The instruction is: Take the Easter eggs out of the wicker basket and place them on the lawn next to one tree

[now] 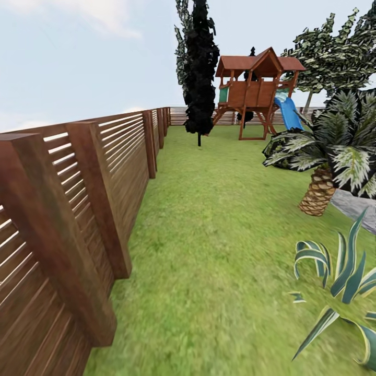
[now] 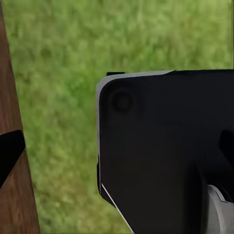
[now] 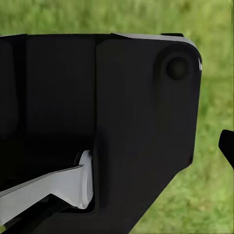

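The three Easter eggs and the wicker basket are out of view. The lawn [image 1: 219, 224] stretches ahead as a wide strip of short grass in the garden. A tree [image 1: 334, 57] with a pale trunk and whitish-green speckled foliage stands at the far right, behind the playset. In the left wrist view one dark fingertip [image 2: 9, 156] of my left gripper pokes in at the edge, over the fence's brown wood. In the right wrist view a dark fingertip [image 3: 226, 146] of my right gripper does so over grass. A black panel [image 2: 165, 151] of my own body blocks most of each wrist view.
A brown slatted fence [image 1: 78, 209] runs close along the left. Ahead stand an all-black tree [image 1: 201, 68] and a wooden playset [image 1: 258, 91] with a blue slide. A low palm [image 1: 324, 172], a spiky striped plant [image 1: 339, 282] and grey paving [image 1: 360, 209] line the right.
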Robot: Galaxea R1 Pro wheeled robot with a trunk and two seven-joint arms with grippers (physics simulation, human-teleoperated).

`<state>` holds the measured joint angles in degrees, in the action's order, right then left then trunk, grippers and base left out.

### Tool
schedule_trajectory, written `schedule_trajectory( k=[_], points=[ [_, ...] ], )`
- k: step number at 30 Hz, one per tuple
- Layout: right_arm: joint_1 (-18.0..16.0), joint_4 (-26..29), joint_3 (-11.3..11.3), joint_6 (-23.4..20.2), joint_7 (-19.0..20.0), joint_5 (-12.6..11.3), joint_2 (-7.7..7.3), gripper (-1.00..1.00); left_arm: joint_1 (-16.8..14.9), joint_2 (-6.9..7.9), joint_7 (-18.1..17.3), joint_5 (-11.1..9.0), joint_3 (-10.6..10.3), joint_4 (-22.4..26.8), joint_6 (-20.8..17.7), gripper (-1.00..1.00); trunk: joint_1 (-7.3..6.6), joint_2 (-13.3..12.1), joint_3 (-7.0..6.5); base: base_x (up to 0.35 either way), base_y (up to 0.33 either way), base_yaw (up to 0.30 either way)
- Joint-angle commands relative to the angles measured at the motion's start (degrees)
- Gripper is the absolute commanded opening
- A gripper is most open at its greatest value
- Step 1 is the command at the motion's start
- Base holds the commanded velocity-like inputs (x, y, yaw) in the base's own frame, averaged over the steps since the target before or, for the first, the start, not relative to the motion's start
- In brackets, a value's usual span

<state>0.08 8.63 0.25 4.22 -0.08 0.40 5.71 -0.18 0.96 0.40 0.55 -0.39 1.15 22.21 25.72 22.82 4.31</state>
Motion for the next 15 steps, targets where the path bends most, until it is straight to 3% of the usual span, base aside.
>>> schedule_trajectory(
  k=[1,9,15],
  points=[
    [0.01,0.07,0.01,0.09,-0.01,0.04,0.01,1.00,-0.02,0.01,0.04,0.06,-0.04,0.00,0.17,1.00,0.06,0.10,0.10,0.317,0.008,-0.064],
    [0.01,0.07,0.01,0.09,-0.01,0.04,0.01,1.00,-0.02,0.01,0.04,0.06,-0.05,0.00,0.16,1.00,0.06,0.10,0.10,0.317,0.002,-0.035],
    [0.01,0.07,0.01,0.09,-0.01,0.04,0.01,1.00,-0.01,0.01,0.04,0.06,-0.03,0.00,0.18,1.00,0.06,0.10,0.10,0.317,0.000,-0.202]
  ],
)
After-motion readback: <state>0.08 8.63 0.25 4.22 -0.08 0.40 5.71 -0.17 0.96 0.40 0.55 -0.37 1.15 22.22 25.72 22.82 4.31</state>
